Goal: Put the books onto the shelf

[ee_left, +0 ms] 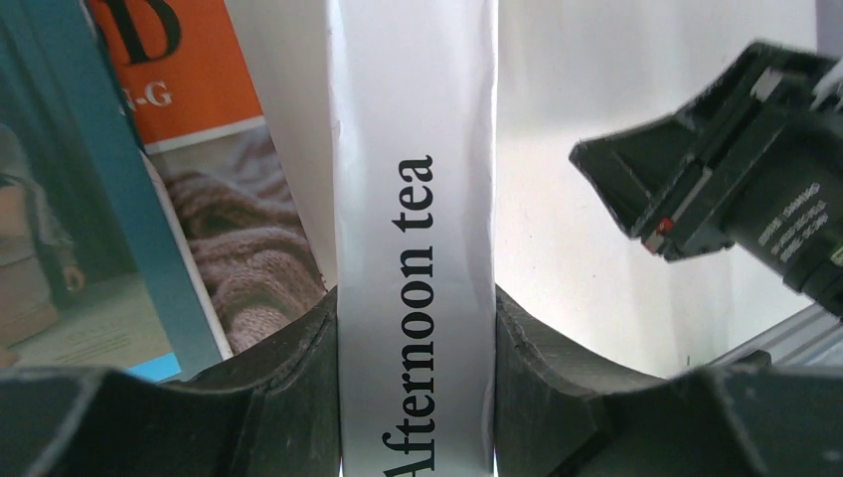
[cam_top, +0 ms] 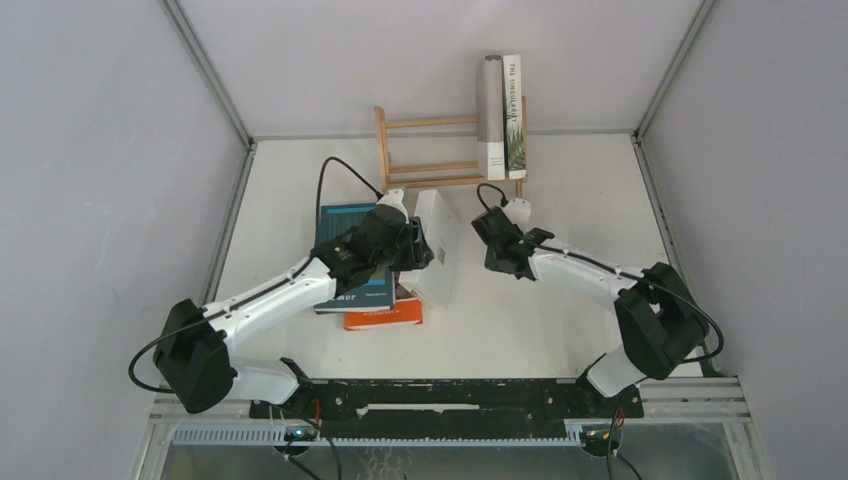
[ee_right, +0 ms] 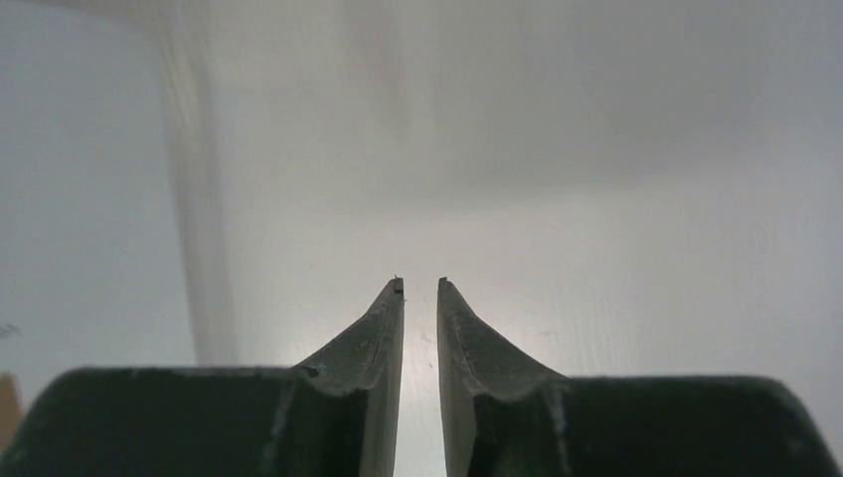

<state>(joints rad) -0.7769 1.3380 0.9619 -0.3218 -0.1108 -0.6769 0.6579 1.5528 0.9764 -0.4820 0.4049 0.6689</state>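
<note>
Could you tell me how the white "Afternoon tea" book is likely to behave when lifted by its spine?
Probably stiff enough: the left gripper clamps the white book across its spine and it shows no sag. Its smooth cover may slip a little. Being slim, it would likely tip if stood unsupported.

The shelf (cam_top: 425, 150) stands at the middle of the table's (cam_top: 560, 320) far edge, with the plain book (cam_top: 490, 115) and "The Singularity" book (cam_top: 513, 110) upright side by side at its right end. In front of it, mid-table, the "Afternoon tea" book (cam_top: 438, 250) stands on edge between the left gripper's (cam_top: 415, 245) jaws. Left of it, the "Humor" book (cam_top: 345, 225) lies on the "GOOD" book (cam_top: 385, 317). The right gripper (cam_top: 490, 240) is to its right, apart.
</note>
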